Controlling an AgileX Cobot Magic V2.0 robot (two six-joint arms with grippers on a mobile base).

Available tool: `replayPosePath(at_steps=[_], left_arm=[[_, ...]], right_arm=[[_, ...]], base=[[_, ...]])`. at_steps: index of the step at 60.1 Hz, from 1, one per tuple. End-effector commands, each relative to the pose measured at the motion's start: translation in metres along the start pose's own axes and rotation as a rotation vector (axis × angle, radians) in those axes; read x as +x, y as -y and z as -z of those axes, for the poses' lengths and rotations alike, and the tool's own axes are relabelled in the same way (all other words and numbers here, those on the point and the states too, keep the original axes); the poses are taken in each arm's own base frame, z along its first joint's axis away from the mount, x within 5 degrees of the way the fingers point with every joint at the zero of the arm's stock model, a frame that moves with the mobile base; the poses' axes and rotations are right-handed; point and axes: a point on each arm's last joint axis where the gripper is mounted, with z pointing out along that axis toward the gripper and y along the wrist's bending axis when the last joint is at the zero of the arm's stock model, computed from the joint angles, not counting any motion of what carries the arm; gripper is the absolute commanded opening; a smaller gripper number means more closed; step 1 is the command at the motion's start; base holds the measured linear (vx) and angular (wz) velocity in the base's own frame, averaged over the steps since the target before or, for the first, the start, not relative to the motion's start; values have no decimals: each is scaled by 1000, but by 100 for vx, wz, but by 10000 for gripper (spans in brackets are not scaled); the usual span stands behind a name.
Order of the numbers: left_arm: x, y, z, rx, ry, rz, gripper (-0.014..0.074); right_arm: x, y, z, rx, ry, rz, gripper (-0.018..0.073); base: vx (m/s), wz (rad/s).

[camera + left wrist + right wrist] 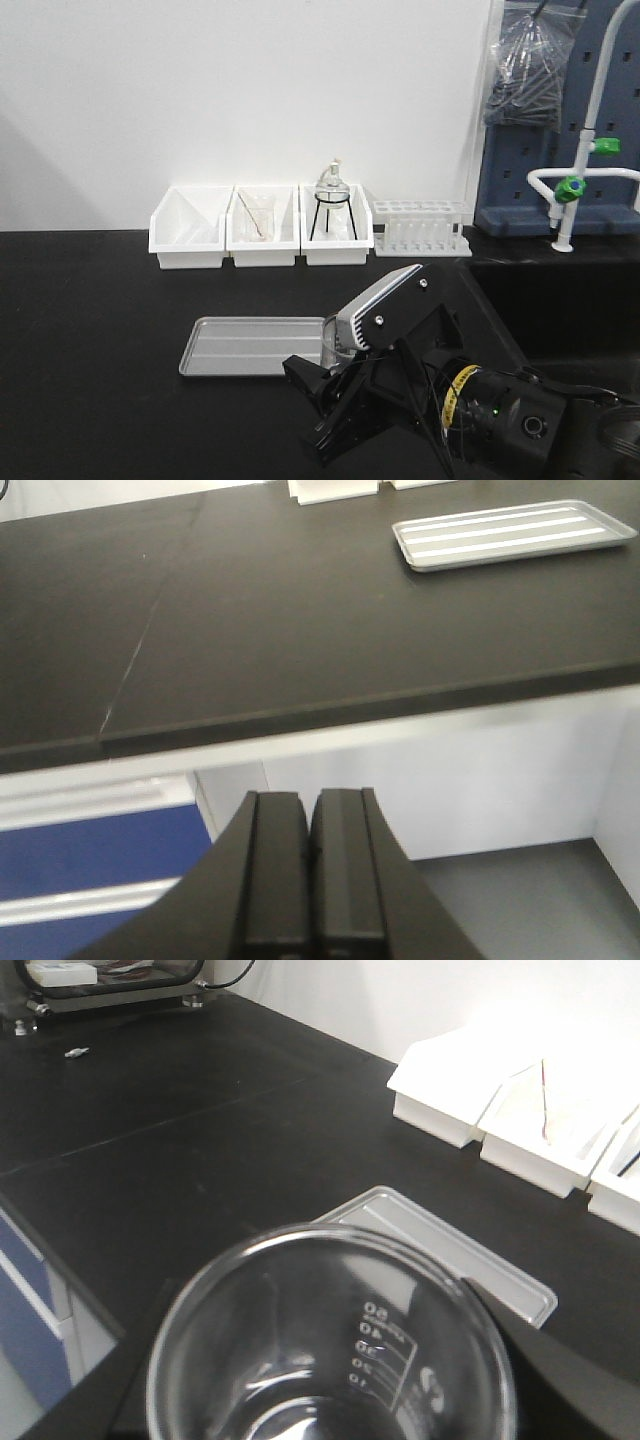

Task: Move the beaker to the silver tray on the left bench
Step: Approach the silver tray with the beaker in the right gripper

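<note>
The beaker [330, 1350], clear glass with printed marks, fills the bottom of the right wrist view, and my right gripper [322, 1288] is shut on it with dark fingers [560, 1370] on both sides. In the front view the beaker [333, 345] is held at the right end of the silver tray [250, 345], above the black left bench [100, 330]. The tray [470, 1255] lies just beyond the beaker's rim. My left gripper [310, 802] is shut and empty, below the bench's front edge [300, 715], with the tray [515, 532] far off at the upper right.
Three white bins [263, 225] stand along the back wall; one holds a beaker with a pinkish rod [258, 215], another a flask on a black stand [331, 200]. A test tube rack [422, 228] and a tap [585, 150] are at the right.
</note>
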Motion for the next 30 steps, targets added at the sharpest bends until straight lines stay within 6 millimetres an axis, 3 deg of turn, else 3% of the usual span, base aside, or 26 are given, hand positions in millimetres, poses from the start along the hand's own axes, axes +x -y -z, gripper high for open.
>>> replayPosePath(at_steps=[1, 30], left_arm=[[-1, 1, -2, 5, 69, 3, 1], [-1, 1, -2, 5, 69, 3, 1]], right_arm=[[-25, -1, 10, -24, 124, 6, -11], [-25, -1, 10, -24, 124, 6, -11]], base=[[31, 7], [27, 5]])
